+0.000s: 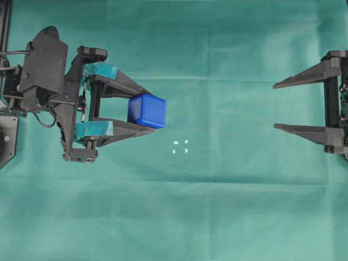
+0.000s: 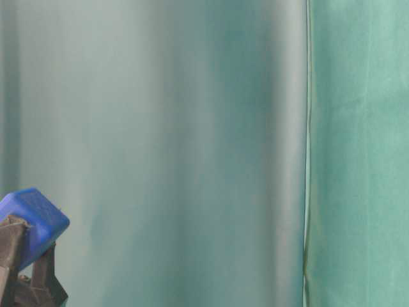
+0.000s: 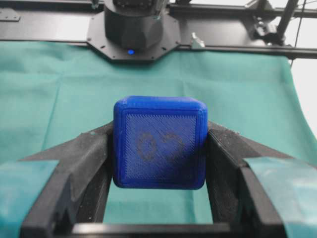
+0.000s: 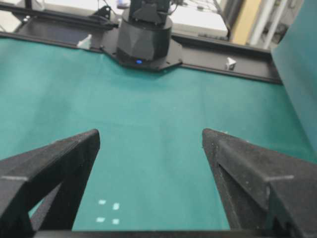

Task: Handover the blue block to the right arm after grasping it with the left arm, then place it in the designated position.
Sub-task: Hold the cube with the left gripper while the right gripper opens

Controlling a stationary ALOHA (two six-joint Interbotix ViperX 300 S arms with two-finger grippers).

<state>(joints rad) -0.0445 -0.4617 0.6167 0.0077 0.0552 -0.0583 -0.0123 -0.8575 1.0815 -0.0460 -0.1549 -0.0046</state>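
The blue block [image 1: 147, 111] sits pinched between the tips of the left end effector [image 1: 155, 110], lifted off the green surface [image 1: 217, 206], left of the white marks [image 1: 180, 147]. The right end effector [image 1: 276, 105] waits wide open, empty, well apart. Best carry it level, leaving free faces for those black fingers.

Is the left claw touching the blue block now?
Touching. The left wrist view shows both fingers of the left claw pressed against the sides of the blue block.
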